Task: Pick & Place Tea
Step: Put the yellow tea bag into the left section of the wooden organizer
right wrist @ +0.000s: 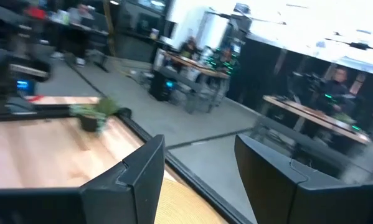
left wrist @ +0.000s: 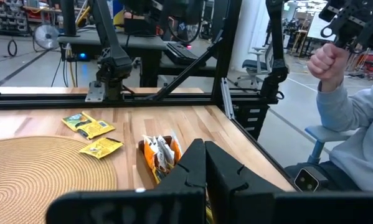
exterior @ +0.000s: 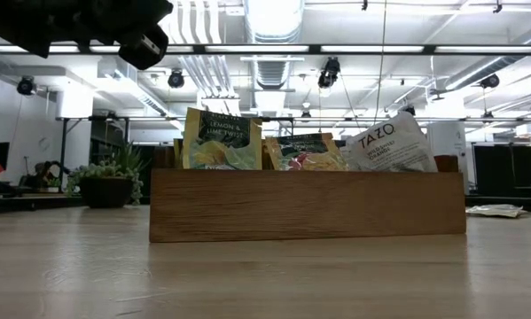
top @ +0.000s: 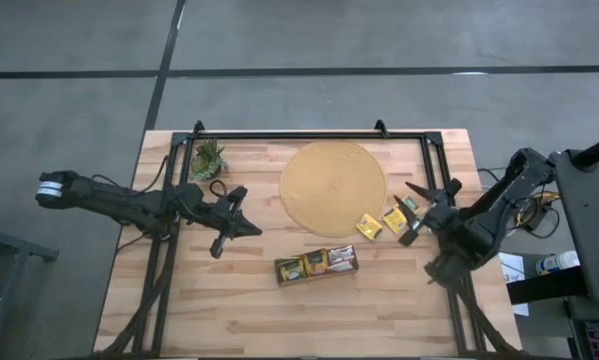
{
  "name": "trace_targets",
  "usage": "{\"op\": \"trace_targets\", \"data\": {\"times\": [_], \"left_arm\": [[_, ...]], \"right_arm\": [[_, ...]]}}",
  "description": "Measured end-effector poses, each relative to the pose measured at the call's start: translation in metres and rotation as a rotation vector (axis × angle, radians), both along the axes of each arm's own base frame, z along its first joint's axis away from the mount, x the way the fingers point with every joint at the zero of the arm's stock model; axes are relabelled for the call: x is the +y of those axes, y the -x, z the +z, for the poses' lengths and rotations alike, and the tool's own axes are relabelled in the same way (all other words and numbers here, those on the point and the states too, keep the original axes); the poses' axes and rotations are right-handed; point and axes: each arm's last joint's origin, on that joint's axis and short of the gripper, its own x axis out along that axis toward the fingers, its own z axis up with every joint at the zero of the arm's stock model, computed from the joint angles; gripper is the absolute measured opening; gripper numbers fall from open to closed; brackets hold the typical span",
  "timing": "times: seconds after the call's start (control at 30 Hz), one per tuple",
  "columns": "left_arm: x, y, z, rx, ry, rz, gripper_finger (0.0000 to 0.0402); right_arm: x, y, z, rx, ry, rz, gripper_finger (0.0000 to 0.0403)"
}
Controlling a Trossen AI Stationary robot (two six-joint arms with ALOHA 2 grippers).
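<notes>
Right gripper [top: 417, 218] jaws apart, empty, two tea sachets [top: 382, 221] off the mat [top: 319, 190] just beside them. Left gripper [top: 241, 229] jaws together, empty.

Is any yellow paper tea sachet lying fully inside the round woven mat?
No: in the high view one yellow paper tea sachet lies at the round woven mat's right edge, overhanging onto the wooden table, and the other two lie off the mat.

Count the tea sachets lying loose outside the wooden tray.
3. One yellow sachet lies on the round mat's edge, two other sachets just beside it, off the mat, near the right gripper. More stand inside the tray.
</notes>
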Motion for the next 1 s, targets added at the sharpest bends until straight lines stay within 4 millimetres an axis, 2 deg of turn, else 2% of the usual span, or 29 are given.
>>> {"op": "trace_targets", "data": {"times": [0.43,1.0], "left_arm": [[0.000,0.000,0.000,0.001,0.002,0.000,0.0000],[0.000,0.000,-0.002,0.020,0.005,-0.002,0.0000]], "right_arm": [[-0.002,-0.027,-0.002,-0.022,-0.020,-0.112,0.0192],[-0.011,-0.083,-0.013,-0.029,-0.022,-0.302,0.0192]]}}
